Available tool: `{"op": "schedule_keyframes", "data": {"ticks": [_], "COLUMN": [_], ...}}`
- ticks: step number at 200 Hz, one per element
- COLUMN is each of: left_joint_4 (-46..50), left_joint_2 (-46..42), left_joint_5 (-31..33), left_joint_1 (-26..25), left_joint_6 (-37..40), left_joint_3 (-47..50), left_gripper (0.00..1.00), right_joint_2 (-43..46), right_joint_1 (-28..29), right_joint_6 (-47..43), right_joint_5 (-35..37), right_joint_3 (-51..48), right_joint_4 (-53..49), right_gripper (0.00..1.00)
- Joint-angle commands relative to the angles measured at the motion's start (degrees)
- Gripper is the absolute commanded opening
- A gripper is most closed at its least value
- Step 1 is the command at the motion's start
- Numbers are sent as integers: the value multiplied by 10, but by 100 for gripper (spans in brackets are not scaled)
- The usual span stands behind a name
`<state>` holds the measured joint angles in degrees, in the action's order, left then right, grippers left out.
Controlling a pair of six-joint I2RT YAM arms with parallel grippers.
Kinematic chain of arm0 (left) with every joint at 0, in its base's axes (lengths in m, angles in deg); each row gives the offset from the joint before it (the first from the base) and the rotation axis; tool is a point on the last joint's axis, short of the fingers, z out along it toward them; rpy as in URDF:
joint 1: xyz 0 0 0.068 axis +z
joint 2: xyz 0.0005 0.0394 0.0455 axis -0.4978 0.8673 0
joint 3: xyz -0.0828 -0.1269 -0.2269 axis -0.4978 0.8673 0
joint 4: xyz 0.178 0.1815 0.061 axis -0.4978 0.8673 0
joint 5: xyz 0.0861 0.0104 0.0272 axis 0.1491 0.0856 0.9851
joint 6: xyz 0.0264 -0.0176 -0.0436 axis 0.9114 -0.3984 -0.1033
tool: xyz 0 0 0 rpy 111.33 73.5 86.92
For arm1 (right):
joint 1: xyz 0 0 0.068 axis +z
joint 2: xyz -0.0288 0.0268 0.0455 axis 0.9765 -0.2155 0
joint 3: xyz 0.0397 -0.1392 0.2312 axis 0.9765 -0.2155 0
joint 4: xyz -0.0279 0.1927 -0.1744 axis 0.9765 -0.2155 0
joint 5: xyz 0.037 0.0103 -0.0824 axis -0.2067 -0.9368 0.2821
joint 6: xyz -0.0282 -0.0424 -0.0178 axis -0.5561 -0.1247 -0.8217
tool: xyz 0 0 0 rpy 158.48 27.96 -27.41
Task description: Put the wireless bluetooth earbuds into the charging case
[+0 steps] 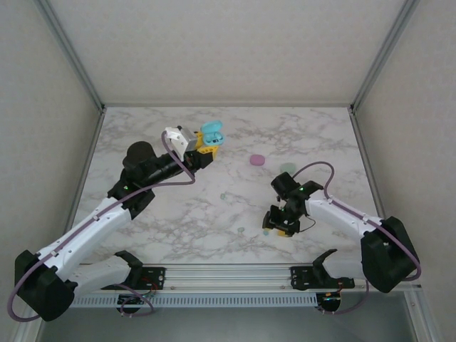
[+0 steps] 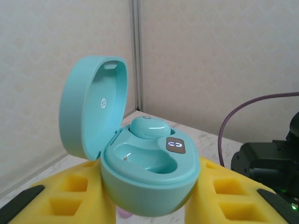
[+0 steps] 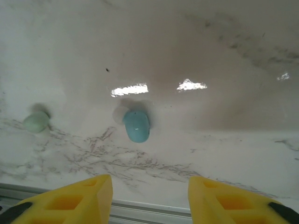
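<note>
My left gripper [image 1: 205,147] [image 2: 150,205] is shut on a teal charging case [image 1: 211,134] [image 2: 149,172], held up over the back of the table. The case lid stands open. One teal earbud [image 2: 148,127] sits in the far slot and the near slot is bare. My right gripper [image 1: 275,224] [image 3: 150,186] hangs open low over the table near the front edge. Nothing lies between its yellow fingers [image 3: 79,196]. A loose teal earbud [image 3: 136,126] lies on the marble just ahead of them. A mint green earbud [image 3: 36,122] lies off to the left of it.
A pink case [image 1: 257,160] and a mint green case [image 1: 288,168] lie shut on the marble table [image 1: 320,135] behind the right arm. Small earbuds [image 1: 223,194] [image 1: 241,229] dot the middle. A metal rail [image 3: 140,212] runs along the front edge, close to the right gripper.
</note>
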<state>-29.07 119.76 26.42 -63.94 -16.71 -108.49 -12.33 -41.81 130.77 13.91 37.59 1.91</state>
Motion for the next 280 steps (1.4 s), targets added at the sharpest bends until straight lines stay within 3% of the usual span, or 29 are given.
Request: {"op": "schedule_keyframes", "data": {"ticks": [1, 94, 136, 167, 233, 280], "left_joint_4": [0, 15, 15, 17, 29, 36], "left_joint_2": [-3, -7, -2, 0, -9, -18], "left_joint_5": [4, 7, 6, 7, 13, 22], "left_joint_1": [-5, -5, -5, -5, -5, -5], "left_joint_6": [5, 11, 10, 10, 13, 19], "left_joint_3": [4, 2, -3, -2, -1, 5], "left_gripper": [28, 28, 28, 28, 28, 28], "right_joint_2": [-16, -135, -146, -158, -230, -198], "right_joint_1": [15, 41, 42, 40, 27, 24], "right_joint_6": [20, -10, -22, -37, -61, -56], "right_joint_5": [-9, 11, 36, 99, 164, 181], "right_joint_3": [-3, 41, 69, 109, 184, 177], "right_joint_4": [36, 40, 31, 6, -12, -24], "right_gripper": [46, 36, 26, 24, 25, 29]}}
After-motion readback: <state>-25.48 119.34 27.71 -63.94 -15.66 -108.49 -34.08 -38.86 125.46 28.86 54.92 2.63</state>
